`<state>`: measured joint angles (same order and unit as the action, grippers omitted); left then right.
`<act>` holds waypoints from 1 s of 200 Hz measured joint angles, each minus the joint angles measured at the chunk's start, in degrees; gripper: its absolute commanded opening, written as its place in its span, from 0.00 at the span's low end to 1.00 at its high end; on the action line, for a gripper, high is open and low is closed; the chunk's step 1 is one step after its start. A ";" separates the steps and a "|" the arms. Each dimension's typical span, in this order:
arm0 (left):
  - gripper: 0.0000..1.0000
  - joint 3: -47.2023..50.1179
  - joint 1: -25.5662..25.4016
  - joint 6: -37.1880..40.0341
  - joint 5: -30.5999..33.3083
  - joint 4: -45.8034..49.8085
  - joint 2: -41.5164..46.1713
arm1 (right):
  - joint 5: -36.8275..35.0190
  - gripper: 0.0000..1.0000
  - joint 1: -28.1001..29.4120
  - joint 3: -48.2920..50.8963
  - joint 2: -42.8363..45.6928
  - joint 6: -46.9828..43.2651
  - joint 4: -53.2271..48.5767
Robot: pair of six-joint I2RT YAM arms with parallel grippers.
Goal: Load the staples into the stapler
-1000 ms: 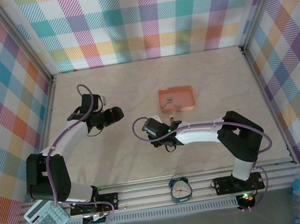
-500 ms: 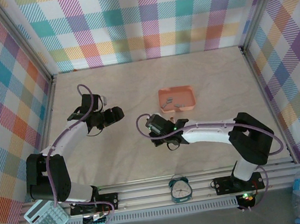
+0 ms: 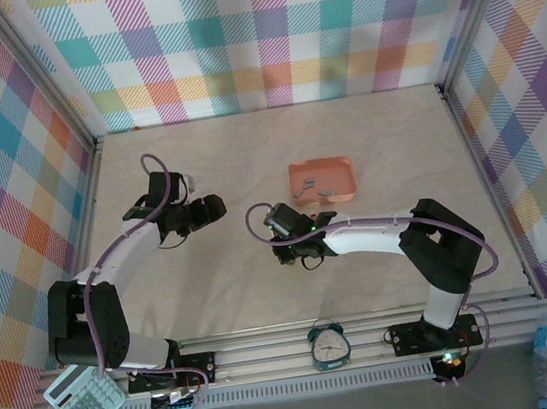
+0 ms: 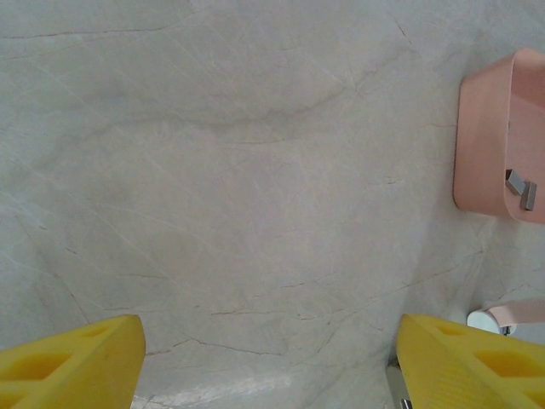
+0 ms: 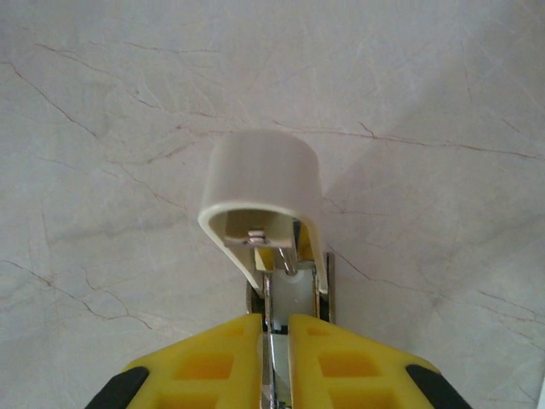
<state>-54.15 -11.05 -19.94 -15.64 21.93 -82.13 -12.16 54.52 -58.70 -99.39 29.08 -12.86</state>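
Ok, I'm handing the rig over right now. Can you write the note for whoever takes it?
Left pincer: open, empty, over bare table, left of the tray.
Right pincer: nearly shut on a staple strip, at the stapler, its cream cover tipped up.
Staples: grey strips lying in the tray.
Done: strip gripped, stapler apparently opened.
Left: slide the strip into the stapler, close the cover.
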 measured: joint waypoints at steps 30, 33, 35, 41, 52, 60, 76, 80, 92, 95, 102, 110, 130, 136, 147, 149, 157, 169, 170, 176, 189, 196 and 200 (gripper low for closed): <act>0.78 0.00 0.00 0.00 -0.28 0.00 0.00 | 0.31 0.15 -0.22 -0.52 -0.57 0.02 -0.13; 0.78 0.00 0.00 0.00 -0.33 0.00 0.00 | 0.31 0.15 -0.22 -0.59 -0.59 0.02 -0.17; 0.78 0.00 0.00 0.00 -0.35 0.00 0.00 | 0.28 0.15 -0.20 -0.66 -0.68 0.02 -0.20; 0.78 0.00 0.00 0.00 -0.37 -0.02 0.00 | 0.31 0.15 -0.22 -0.83 -0.83 0.04 -0.26; 0.78 0.00 0.00 0.00 -0.39 0.00 0.00 | 0.31 0.15 -0.22 -1.11 -1.09 0.09 -0.33; 0.78 0.00 0.00 0.00 -0.39 -0.02 0.00 | 0.31 0.15 -0.22 -1.25 -1.20 0.24 -0.57; 0.77 0.00 0.00 -0.02 -0.39 -0.02 0.00 | 0.33 0.14 -0.22 -1.42 -1.31 0.46 -1.25; 0.78 0.00 0.00 -0.02 -0.39 -0.02 0.00 | 0.33 0.14 -0.22 -1.42 -1.29 0.48 -1.40; 0.78 0.00 0.00 -0.02 -0.39 -0.02 0.00 | 0.33 0.14 -0.22 -1.42 -1.31 0.52 -1.97; 0.78 0.00 0.00 -0.02 -0.39 -0.02 0.00 | 0.33 0.14 -0.22 -1.42 -1.31 0.55 -2.12; 0.78 0.00 0.00 -0.02 -0.39 -0.02 0.00 | 0.33 0.14 -0.22 -1.42 -1.33 0.63 -2.49; 0.78 0.00 0.00 -0.04 -0.39 -0.02 0.00 | 0.35 0.14 -0.22 -1.42 -1.33 0.68 -2.86; 0.78 0.00 0.00 -0.04 -0.39 -0.02 0.00 | 0.61 0.14 -0.22 -1.46 -1.33 0.90 -3.54; 0.77 0.00 0.00 -0.04 -0.39 -0.02 0.00 | 0.74 0.14 -0.22 -1.51 -1.33 0.96 -3.74; 0.77 0.02 0.00 -0.04 -0.42 -0.02 0.00 | 0.96 0.14 -0.22 -1.55 -1.36 1.16 -4.15; 0.78 0.02 0.00 -0.04 -0.42 -0.02 0.00 | 1.01 0.14 -0.22 -1.57 -1.40 1.20 -4.28; 0.78 0.02 0.00 -0.04 -0.42 -0.02 0.00 | 1.38 0.13 -0.22 -1.75 -1.51 1.38 -4.87; 0.77 0.04 0.00 -0.11 -0.42 -0.04 0.00 | 1.60 0.14 -0.22 -2.03 -1.73 1.53 -5.53; 0.77 0.04 0.00 -0.11 -0.42 -0.04 0.00 | 1.62 0.14 -0.22 -2.05 -1.75 1.53 -5.57; 0.78 0.07 0.00 -0.15 -0.42 -0.04 0.00 | 1.75 0.14 -0.22 -2.25 -1.79 1.53 -5.81; 0.77 0.09 0.00 -0.17 -0.42 -0.07 0.00 | 1.81 0.15 -0.22 -2.78 -1.79 1.49 -6.29; 0.78 0.11 0.00 -0.17 -0.42 -0.04 0.00 | 1.77 0.16 -0.22 -3.06 -1.79 1.44 -6.34; 0.78 0.11 0.00 -0.17 -0.44 -0.07 0.00 | 1.77 0.16 -0.22 -3.23 -1.79 1.33 -6.38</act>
<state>-54.04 -11.05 -20.12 -16.08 21.87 -82.13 -10.39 54.30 -61.93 -101.19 30.41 -19.25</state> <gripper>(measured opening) 0.774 0.152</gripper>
